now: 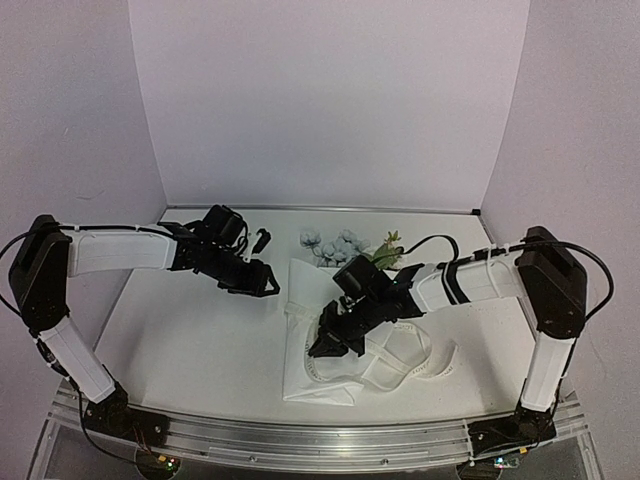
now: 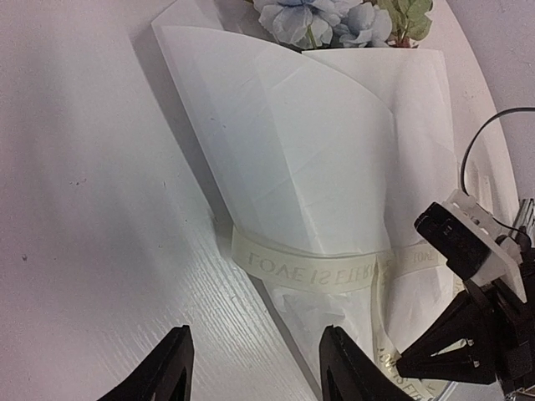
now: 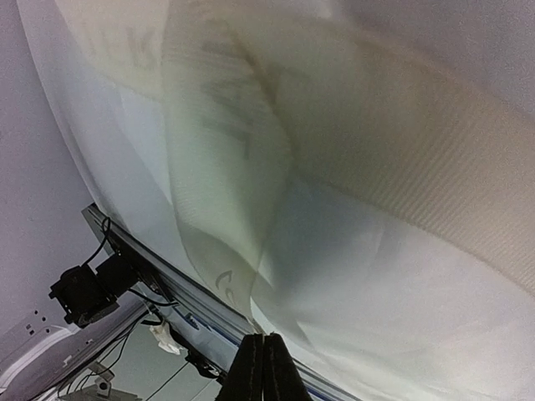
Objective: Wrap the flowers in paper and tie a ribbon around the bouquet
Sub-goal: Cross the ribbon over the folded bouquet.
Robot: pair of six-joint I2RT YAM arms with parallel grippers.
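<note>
**Bouquet wrapped and banded; ribbon tails lying loose**

The right gripper [image 3: 263, 368] is showing closest to its own camera: its fingertips are pressing together on the ribbon. It is hovering over the lower half of the bouquet [image 1: 302, 285]. The left gripper [image 2: 255, 368] is standing about half open and empty, off the bouquet's side and clear of the paper, low over the table [image 1: 190, 340].

The ribbon [image 2: 309, 271] is circling the bouquet's waist, and its loose tails are curling beside the bouquet's narrow end. No knot is visible. Lettering on the band is reading "LOVE IS", followed by a word starting "ETER"; the rest is running out of sight. No other label is showing.

The paper [image 2: 318, 150] is lying folded into a cone. The flowers [image 2: 309, 17] are emerging at the bouquet's wide far end.

Handling judgement: the whole item is looking light. The paper is looking thin and likely to crease or spring open. The ribbon is looking limp and flat, so it is best pinched at a loose tail, near the waist. The blooms are looking fragile and are best left alone.
</note>
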